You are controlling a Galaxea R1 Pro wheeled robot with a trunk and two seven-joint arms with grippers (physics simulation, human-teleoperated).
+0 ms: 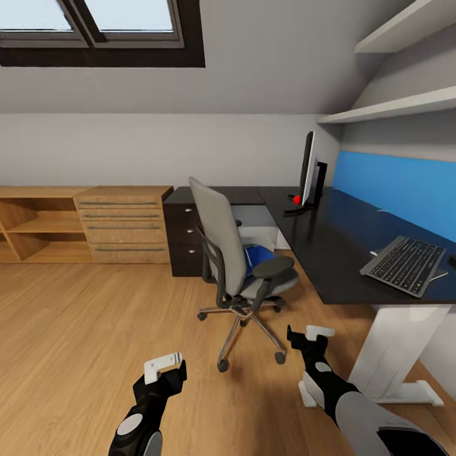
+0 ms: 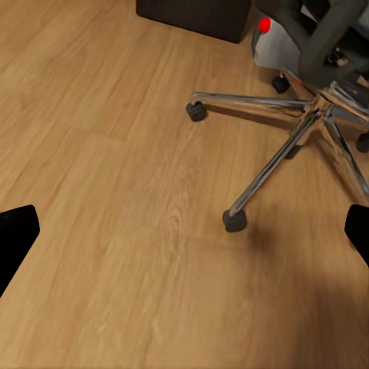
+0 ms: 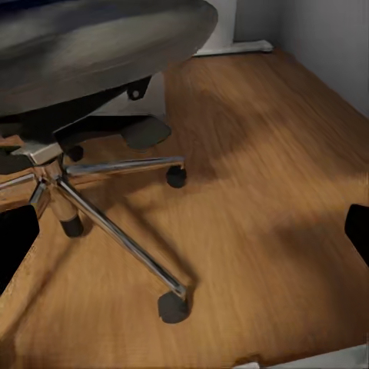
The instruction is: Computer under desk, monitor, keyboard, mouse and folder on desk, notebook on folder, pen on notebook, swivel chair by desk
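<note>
A: Position. Base stands on the wood floor [image 1: 76, 329], facing the chair [image 1: 228, 253], which is pulled out from the desk [image 1: 342, 253] with its back turned to the robot.

B: Hands?

A: Left gripper [image 1: 166, 368] and right gripper [image 1: 308, 335] both hang low, short of the chair's chrome legs, holding nothing. In each wrist view the two dark fingertips sit at opposite edges with floor and chair legs between, so both stand spread apart. My reading: arms kept down and clear while the base travels.

B: The folder?

A: Bright blue patch on the seat, mostly hidden behind the backrest: folder [image 1: 258, 256], lying on the cushion. It will have to be reached from the side or front, since the backrest blocks this approach.

B: Desk contents?

A: Monitor [image 1: 308, 168] upright near the far corner, seen edge-on. Keyboard [image 1: 405, 265] near the front edge, well apart from the monitor, set askew. A dark sliver at the picture's right edge beside the keyboard could be the mouse; too little shows to say. Notebook and pen, not located.

B: Computer?

A: Left wrist view catches a pale grey box with a red dot, the computer [image 2: 270, 42], on the floor beyond the chair's legs. It seems to sit by the drawer unit [image 1: 183, 234], under the desk, so likely fine as is.

B: Next?

A: Probably rounding the chair toward the seat.
</note>
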